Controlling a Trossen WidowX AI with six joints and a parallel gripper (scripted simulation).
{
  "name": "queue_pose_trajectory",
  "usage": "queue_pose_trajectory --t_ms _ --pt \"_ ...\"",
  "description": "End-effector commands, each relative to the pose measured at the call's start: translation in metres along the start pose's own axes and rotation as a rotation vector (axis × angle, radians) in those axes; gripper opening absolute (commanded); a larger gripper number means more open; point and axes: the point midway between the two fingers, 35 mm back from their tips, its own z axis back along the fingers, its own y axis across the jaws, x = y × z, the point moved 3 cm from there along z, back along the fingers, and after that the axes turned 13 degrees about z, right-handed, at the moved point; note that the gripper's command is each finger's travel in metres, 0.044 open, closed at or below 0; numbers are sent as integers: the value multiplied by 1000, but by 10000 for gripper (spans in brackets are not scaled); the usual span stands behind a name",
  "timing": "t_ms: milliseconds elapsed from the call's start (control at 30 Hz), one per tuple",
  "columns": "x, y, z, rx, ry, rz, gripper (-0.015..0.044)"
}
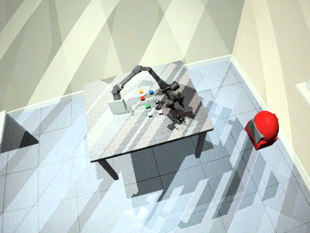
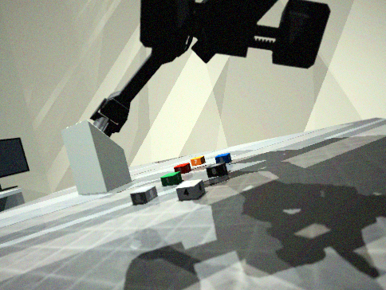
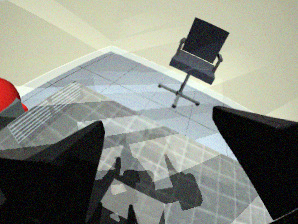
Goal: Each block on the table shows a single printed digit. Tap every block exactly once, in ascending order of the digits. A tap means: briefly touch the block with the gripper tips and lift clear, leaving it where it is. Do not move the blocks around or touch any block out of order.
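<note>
Several small blocks lie in a cluster mid-table: orange (image 1: 141, 91) (image 2: 198, 160), blue (image 1: 151, 92) (image 2: 223, 158), red (image 1: 142, 98) (image 2: 183, 167), green (image 1: 147, 106) (image 2: 171, 178), black (image 1: 157, 102) (image 2: 217, 170), white (image 1: 160, 112) (image 2: 191, 189) showing a 4, and grey (image 1: 150, 114) (image 2: 143, 195). The other digits are too blurred to read. My gripper (image 1: 175, 100) (image 3: 158, 119) is open and empty. It hangs above the table to the right of the blocks, apart from them. In the wrist view it faces out over the floor, and no block shows between the fingers.
A white box (image 1: 118, 106) (image 2: 96, 159) stands at the arm's base, left of the blocks. A red object (image 1: 264, 128) (image 3: 7, 99) sits on the floor beyond the table's right edge. An office chair (image 3: 198, 56) stands on the floor. A dark monitor (image 2: 12, 157) is at far left.
</note>
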Motion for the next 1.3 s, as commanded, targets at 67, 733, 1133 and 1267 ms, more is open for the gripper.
queue_pose_trajectory --t_ms 67,733,1133,1267 --pt "-64 -62 20 189 417 432 400" --pt "-141 -121 139 1064 651 738 400" --pt "-141 -121 139 1064 651 738 400" --pt "-141 -121 139 1064 651 738 400"
